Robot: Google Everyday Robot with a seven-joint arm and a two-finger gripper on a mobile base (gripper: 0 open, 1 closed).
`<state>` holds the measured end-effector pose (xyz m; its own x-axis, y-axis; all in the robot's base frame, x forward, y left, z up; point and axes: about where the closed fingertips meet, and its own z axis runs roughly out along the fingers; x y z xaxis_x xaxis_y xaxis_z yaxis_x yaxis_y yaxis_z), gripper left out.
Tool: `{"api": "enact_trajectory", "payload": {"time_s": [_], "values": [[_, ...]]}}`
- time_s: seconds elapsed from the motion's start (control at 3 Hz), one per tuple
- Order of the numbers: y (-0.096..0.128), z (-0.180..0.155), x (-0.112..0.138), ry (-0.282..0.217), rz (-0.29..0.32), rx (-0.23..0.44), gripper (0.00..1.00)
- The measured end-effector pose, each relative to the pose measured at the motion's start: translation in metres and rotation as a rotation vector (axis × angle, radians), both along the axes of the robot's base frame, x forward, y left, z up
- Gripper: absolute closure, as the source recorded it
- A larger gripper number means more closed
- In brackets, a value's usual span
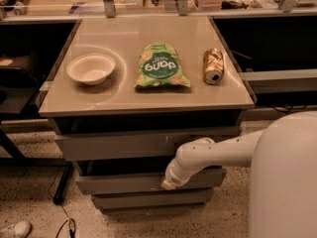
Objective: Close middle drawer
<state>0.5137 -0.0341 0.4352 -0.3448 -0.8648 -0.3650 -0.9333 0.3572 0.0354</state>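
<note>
Where middle drawer (119, 182) juts, pincer (167, 184) sits.

The arm (218, 154) is a fat, smooth, creamy white tube, joined to a big round white body (285, 182). Its gripper (167, 184), yellowish at the tip, sits at the middle drawer (119, 183).

Middle drawer (124, 182) — plain grey front, pulled partly out — hand (168, 184) seemingly against it.

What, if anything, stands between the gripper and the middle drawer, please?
Nothing visible does. The gripper is right at the front of the middle drawer, and no object shows in the shadow behind that front.
</note>
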Motion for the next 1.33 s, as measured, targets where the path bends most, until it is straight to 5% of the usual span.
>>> {"api": "enact_trajectory", "payload": {"time_s": [1.0, 1.33], "values": [[0.0000, 0.0000, 0.0000, 0.000, 0.000, 0.000, 0.12], [0.0000, -0.0001, -0.0001, 0.000, 0.000, 0.000, 0.00]]}}
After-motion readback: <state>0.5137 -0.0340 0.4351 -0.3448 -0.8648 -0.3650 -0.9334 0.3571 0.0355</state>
